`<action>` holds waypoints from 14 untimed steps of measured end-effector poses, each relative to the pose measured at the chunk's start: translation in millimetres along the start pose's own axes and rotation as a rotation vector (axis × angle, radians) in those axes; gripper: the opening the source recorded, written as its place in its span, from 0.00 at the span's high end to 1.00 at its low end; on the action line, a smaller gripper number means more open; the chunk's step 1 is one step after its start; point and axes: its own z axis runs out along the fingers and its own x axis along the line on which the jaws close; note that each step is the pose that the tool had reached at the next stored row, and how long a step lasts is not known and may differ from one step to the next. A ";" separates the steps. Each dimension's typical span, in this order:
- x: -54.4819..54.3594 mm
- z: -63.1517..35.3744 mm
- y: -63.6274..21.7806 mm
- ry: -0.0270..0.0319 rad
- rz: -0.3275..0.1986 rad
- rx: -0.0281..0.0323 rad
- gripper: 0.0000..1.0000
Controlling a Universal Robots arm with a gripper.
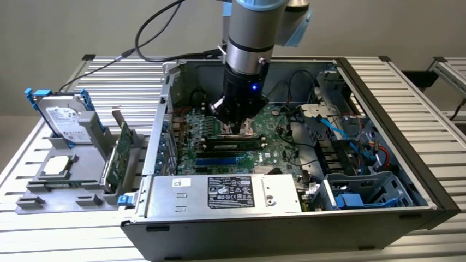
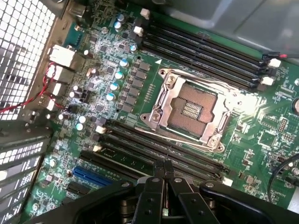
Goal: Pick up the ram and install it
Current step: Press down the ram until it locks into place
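Exterior: high, oblique, whole case; wrist: close above motherboard [image 2: 140, 93]; shared.

The ram [image 1: 234, 145] is a long, thin, narrow green circuit-board stick with a row of dark chips along its face. It stands on its long edge, level, among the black memory slots just beside the square silver metal processor socket [image 2: 189, 109]. It is on the socket's near side in the exterior view and runs parallel to that side.
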 end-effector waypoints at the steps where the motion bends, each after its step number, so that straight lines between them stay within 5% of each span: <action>1: 0.0 0.0 0.0 -0.0013 0.015 -0.0006 0.89; 11: 0.0 0.1 0.0 -0.0151 0.152 -0.0044 0.89; 14: 0.1 0.0 0.0 -0.0182 0.188 -0.0015 0.89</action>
